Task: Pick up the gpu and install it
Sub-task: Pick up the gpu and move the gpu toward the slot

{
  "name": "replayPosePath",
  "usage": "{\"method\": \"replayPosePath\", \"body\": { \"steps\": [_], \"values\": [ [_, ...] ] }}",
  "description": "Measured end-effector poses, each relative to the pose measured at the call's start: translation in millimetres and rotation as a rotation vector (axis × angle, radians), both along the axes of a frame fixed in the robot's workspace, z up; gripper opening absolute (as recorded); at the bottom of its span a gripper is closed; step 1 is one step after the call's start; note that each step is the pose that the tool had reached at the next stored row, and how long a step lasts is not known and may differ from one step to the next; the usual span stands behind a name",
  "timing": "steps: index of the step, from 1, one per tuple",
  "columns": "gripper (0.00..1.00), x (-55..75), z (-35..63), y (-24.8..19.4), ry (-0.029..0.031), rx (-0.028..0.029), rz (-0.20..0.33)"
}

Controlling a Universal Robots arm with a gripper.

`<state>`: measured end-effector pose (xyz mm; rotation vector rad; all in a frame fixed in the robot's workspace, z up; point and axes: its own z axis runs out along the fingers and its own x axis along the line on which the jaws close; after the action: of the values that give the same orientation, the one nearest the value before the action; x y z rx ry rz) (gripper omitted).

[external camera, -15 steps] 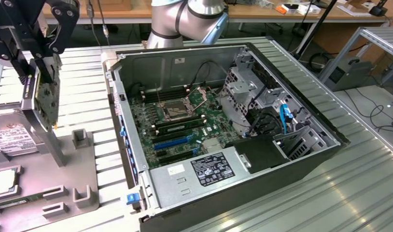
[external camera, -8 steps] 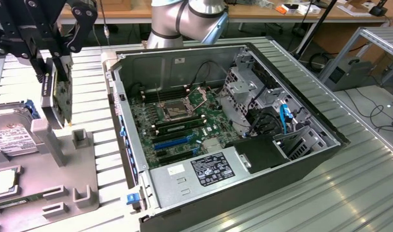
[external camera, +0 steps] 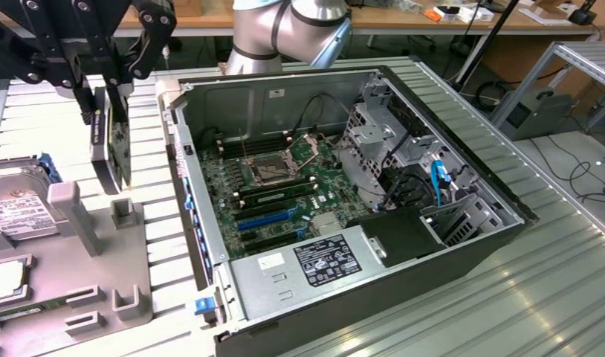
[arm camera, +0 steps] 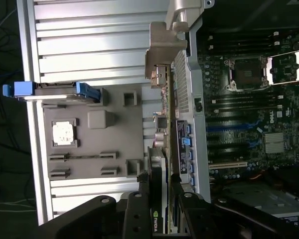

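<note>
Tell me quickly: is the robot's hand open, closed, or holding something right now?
Hand: closed on the gpu, which it holds on edge.

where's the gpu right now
The thin black graphics card stands on edge, gripped in the hand, above the grey parts tray, on the exterior view's left of the open black computer case.

arm: extended, wrist high | tool: pointing down | jaws: clamped, gripping
</note>
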<state>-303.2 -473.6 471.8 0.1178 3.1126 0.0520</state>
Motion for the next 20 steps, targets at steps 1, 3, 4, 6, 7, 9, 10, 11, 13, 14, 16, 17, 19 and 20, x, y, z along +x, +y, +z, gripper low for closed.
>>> {"method": "replayPosePath", "body": {
  "steps": [1,3,4,6,7,9,10,11,13,14,16,17,19,20],
  "values": [
    [0.27,1.7,0.0,0.0,-0.0001,0.0,0.0],
    [0.27,6.5,-0.1,0.0,-0.0002,0.0001,0.0],
    [0.27,8.7,0.0,0.0,0.0,0.0,0.0],
    [0.27,12.8,0.0,0.0,0.0,0.0,0.0],
    [0.27,14.4,0.0,0.0,-0.0001,0.0,0.0],
    [0.27,19.7,0.0,0.0,0.0,0.0,0.0],
    [0.27,22.0,0.0,0.0,-0.0001,-0.0001,0.0],
    [0.27,23.9,0.0,0.0,0.0,-0.0001,0.0],
    [0.27,30.0,0.0,0.0,-0.0001,-0.0001,0.0],
    [0.27,32.0,0.0,0.0,0.0,-0.0001,0.0],
    [0.27,34.8,0.0,0.0,0.0,-0.0001,0.0],
    [0.27,36.0,0.0,0.0,0.0,-0.0001,0.0],
    [0.27,38.6,0.0,0.0,0.0,-0.0002,0.0],
    [0.27,41.0,-0.1,0.0,-0.0001,-0.0001,0.0]
  ]
}}
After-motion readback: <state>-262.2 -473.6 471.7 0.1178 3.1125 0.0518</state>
